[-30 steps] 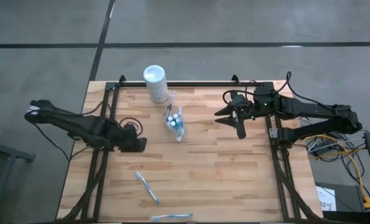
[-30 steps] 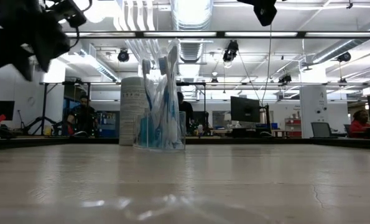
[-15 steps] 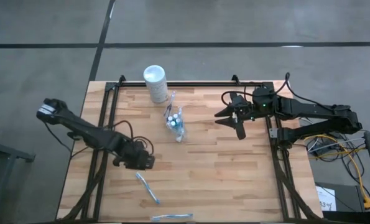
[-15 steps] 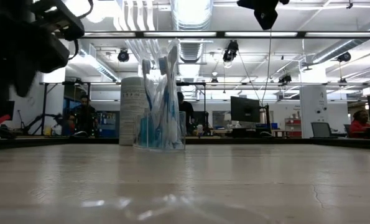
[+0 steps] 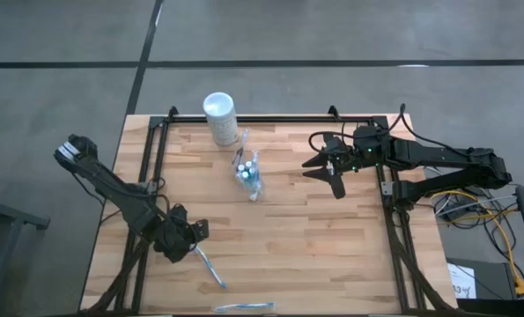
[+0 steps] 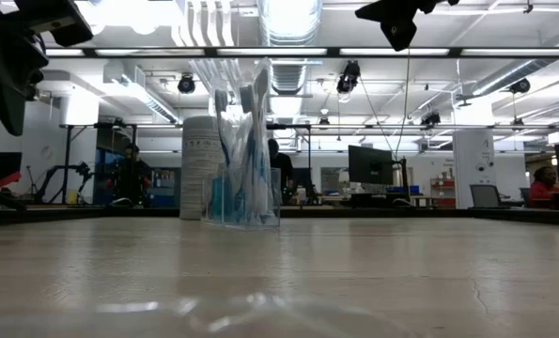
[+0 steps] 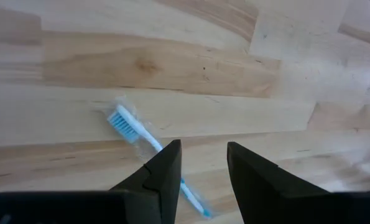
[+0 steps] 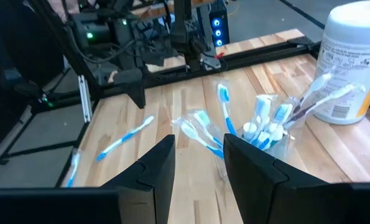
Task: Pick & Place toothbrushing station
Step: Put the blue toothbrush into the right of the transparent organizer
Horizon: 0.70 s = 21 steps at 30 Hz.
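The toothbrushing station is a small clear holder (image 5: 249, 176) with several blue-and-white toothbrushes standing in it. It stands on its base on the wood, left of the table's middle, and also shows in the low view (image 6: 245, 192) and the right wrist view (image 8: 267, 135). My left gripper (image 5: 188, 239) is open and empty near the table's near left, above the head end of a loose toothbrush (image 7: 130, 126). My right gripper (image 5: 329, 169) is open and empty to the right of the holder, above the table (image 6: 396, 21).
A taller white cylinder with a round lid (image 5: 219, 118) stands just behind the holder at the far edge. One loose toothbrush (image 5: 209, 267) lies near my left gripper, another (image 5: 244, 306) at the near edge. Black frame rails run along the table's left, right and far sides.
My left gripper has swung toward the table's near edge, from beside the holder's left to a spot over the loose toothbrush. The holder and the toothbrushes have not moved.
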Tool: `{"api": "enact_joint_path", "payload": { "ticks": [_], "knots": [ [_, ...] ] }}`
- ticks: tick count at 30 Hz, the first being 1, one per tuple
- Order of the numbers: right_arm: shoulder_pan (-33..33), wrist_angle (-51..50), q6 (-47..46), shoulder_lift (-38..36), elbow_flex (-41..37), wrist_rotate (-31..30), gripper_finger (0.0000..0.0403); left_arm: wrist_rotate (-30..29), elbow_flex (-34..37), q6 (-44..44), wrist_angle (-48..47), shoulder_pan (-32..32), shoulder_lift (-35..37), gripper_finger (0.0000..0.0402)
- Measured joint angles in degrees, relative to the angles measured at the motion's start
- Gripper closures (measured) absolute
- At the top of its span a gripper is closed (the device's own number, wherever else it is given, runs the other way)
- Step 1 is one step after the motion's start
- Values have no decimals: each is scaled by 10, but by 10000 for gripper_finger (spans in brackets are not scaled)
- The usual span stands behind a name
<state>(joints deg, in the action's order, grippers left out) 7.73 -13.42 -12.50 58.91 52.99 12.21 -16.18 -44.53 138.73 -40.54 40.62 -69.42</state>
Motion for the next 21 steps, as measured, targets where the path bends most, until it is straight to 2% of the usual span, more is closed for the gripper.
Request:
{"api": "enact_joint_path", "payload": {
  "ticks": [6, 12, 17, 21],
  "knots": [
    [0, -1, 4, 15, 0, 0, 271, -17, -10, 1, 63, -18, -59, 268],
    [0, 0, 5, 31, 0, -2, 271, -19, -56, -26, 184, -22, -158, 268],
    [0, 0, 5, 49, 0, -2, 271, -15, -112, -26, 168, -18, -213, 269],
    [0, 2, 5, 68, 0, -2, 271, 7, -142, -25, 120, -23, -225, 269]
  ]
}}
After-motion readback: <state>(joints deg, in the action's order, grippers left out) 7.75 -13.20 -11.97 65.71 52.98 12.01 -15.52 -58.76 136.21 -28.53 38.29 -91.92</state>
